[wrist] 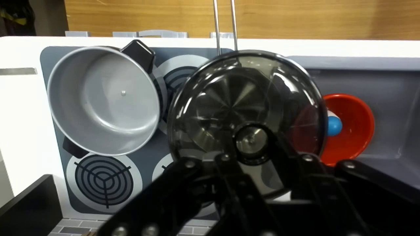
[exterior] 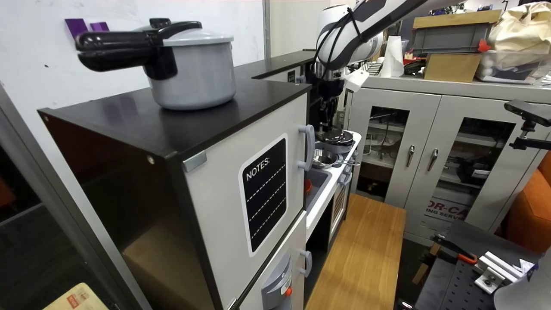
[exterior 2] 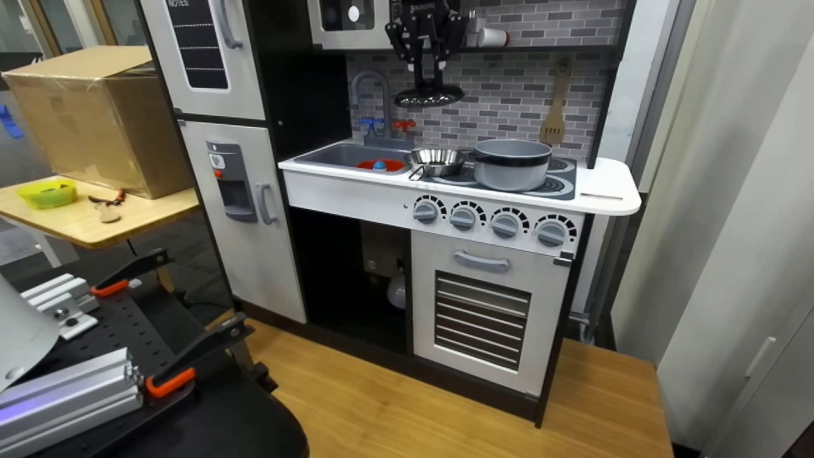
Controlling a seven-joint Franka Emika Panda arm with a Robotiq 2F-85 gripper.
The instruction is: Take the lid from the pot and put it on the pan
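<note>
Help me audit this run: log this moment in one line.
gripper: holding lid | lid: raised roughly over pan | stove pot: uncovered | placement: pending

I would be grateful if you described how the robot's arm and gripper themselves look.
The arm is mostly white, with smooth, rounded segments and dark sections; thin black cables run along its outside. The gripper is black, built of jointed links, with pale lettering on its body that appears to read ROBOTIQ, and round, shiny bolt heads.
</note>
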